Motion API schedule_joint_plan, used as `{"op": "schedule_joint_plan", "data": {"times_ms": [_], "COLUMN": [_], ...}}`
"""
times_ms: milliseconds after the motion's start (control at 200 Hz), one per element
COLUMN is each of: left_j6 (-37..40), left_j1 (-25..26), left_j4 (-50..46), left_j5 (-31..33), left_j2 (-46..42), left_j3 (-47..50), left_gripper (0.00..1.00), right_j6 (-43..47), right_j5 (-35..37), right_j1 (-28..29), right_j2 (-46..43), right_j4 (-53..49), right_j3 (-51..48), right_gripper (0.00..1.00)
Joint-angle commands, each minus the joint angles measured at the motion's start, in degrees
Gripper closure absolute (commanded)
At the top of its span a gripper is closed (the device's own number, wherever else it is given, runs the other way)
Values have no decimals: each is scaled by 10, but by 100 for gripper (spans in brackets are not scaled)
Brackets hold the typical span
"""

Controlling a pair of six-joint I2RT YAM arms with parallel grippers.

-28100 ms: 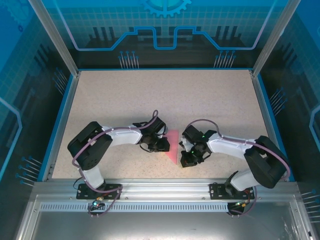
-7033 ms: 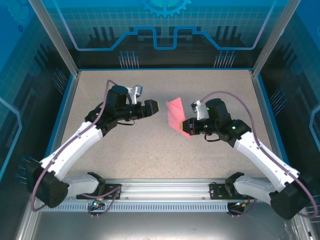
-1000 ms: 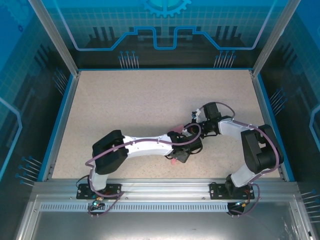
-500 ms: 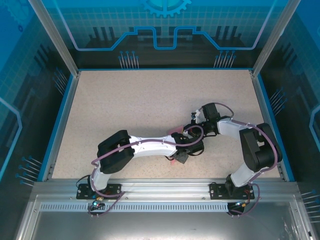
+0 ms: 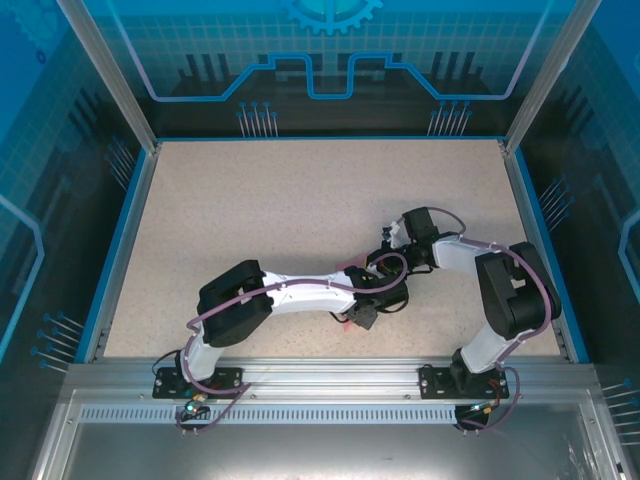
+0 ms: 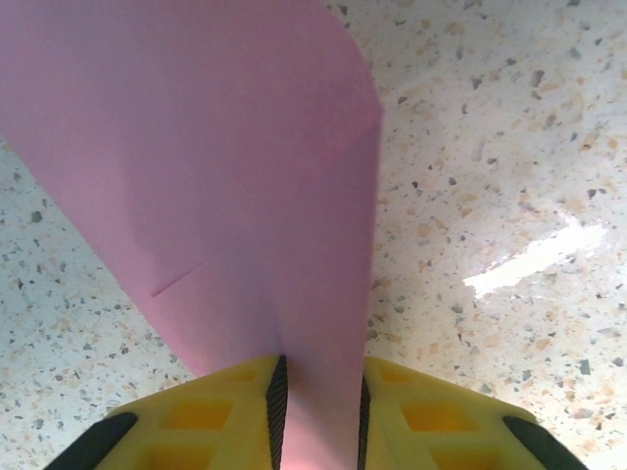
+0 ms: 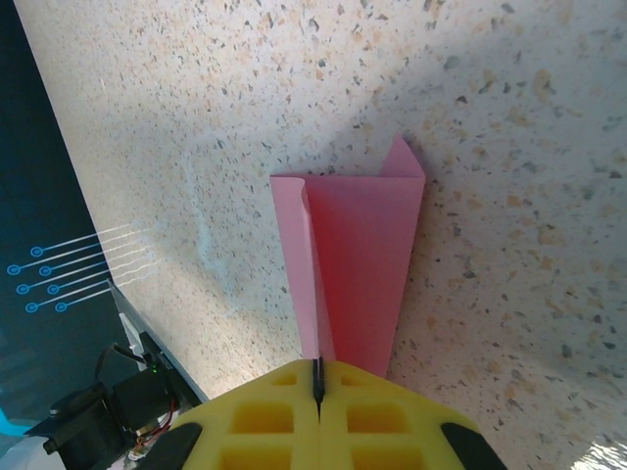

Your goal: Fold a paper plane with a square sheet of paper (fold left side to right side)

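Between both pairs of jaws: pink paper [image 6: 225,176] | left gripper [image 6: 320,377] closing on its narrow end, right gripper [image 7: 317,367] clamped on its folded edge | risk: opposed pulls could tear it or skew the fold

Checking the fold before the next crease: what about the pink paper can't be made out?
- Left wrist: the pink folded paper has its far end cut off by the top edge; whether the left gripper pinches it is unclear.
- Right wrist: near tip hidden inside the shut right gripper.
- Top external: mostly hidden under both grippers.
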State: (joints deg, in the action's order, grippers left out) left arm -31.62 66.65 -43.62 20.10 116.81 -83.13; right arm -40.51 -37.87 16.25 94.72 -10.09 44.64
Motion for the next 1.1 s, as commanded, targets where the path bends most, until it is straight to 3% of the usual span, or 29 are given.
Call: {"op": "schedule_joint_plan", "data": {"times_ms": [0, 185, 445, 725, 1095], "left_j6": [-5, -10, -21, -40, -109], "left_j1": [5, -5, -30, -69, -150], "left_j4": [3, 23, 86, 196, 432], "left_j5": [-13, -31, -82, -168, -326], "left_j2": [1, -15, -61, -121, -180], "left_j3": [-5, 15, 65, 143, 297], "left_gripper": [78, 86, 90, 90, 90], "right_j6": [8, 24, 50, 91, 121], "right_j5": [-5, -3, 39, 106, 91], "right_j1": [10, 7, -15, -67, -84], "right_j2": [7, -9, -90, -221, -284], "right_j4": [-14, -27, -63, -112, -112], "right_j3": [15, 28, 43, -8, -94], "right_gripper": [98, 89, 61, 30, 16]}}
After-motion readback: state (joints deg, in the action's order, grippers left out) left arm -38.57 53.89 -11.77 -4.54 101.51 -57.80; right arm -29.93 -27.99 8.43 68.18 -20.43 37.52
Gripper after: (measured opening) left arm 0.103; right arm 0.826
